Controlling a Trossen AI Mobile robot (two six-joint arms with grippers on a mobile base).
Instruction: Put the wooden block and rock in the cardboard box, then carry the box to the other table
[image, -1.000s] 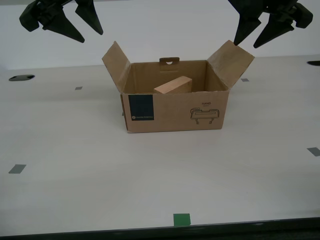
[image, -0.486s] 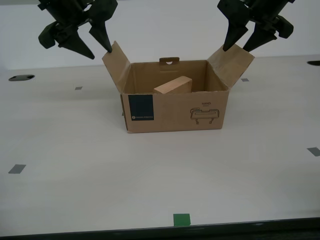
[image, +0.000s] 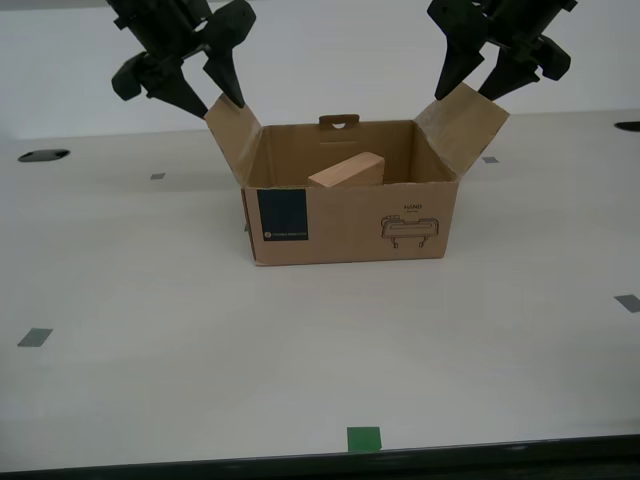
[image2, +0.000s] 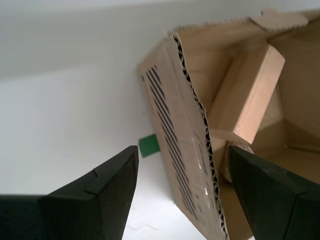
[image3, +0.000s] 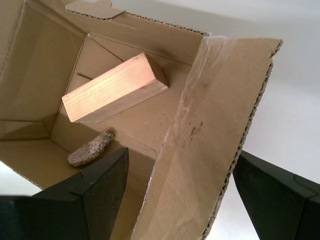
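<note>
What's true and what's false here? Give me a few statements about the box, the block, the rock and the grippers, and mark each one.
1. The wooden block lies inside the cardboard box. True.
2. The rock sits on the table outside the box. False: it lies inside the box.
3. My first gripper has its jaws open astride a side flap. True.
4. My second gripper is shut on the block. False: its jaws are open, one on each side of the other flap.
</note>
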